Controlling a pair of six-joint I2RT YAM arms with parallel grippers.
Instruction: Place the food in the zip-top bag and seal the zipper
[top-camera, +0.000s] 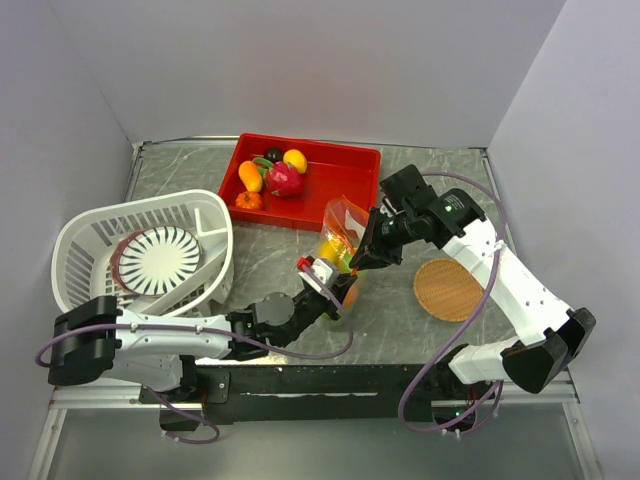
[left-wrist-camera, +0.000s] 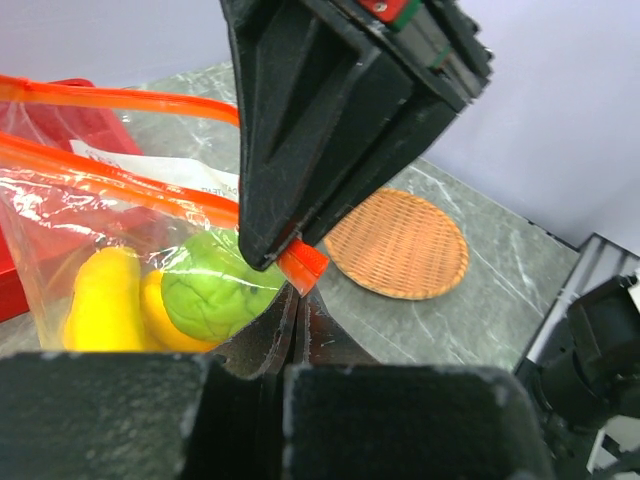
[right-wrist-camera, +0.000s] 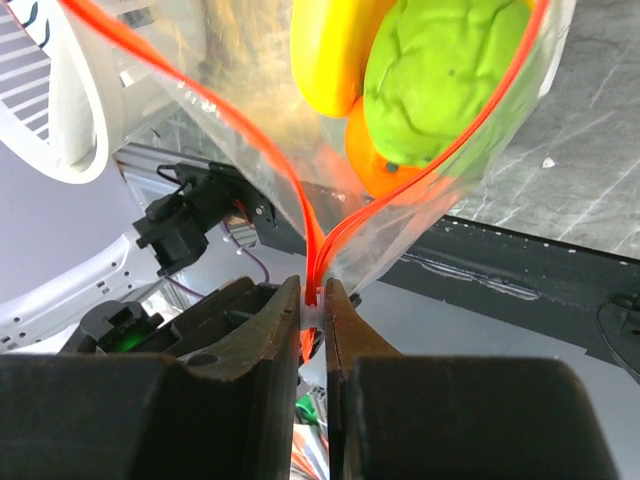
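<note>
The clear zip-top bag (top-camera: 340, 232) hangs above the table between my two grippers. It holds a wrinkled green vegetable (left-wrist-camera: 210, 285), a long yellow piece of food and an orange (right-wrist-camera: 385, 170). Its orange zipper (right-wrist-camera: 200, 100) gapes open in a V, and both strips also show in the left wrist view (left-wrist-camera: 120, 165). My right gripper (right-wrist-camera: 318, 292) is shut on the zipper's end, at the bag's right side in the top view (top-camera: 362, 258). My left gripper (left-wrist-camera: 297, 300) is shut on the zipper's tip, just below my right gripper's fingertips in the top view (top-camera: 335, 285).
A red tray (top-camera: 350, 160) at the back holds several more toy fruits (top-camera: 270, 178). A white slatted basket (top-camera: 80, 240) with a striped plate stands at the left. A round wicker mat (top-camera: 447, 289) lies right of the bag and shows in the left wrist view (left-wrist-camera: 400, 245).
</note>
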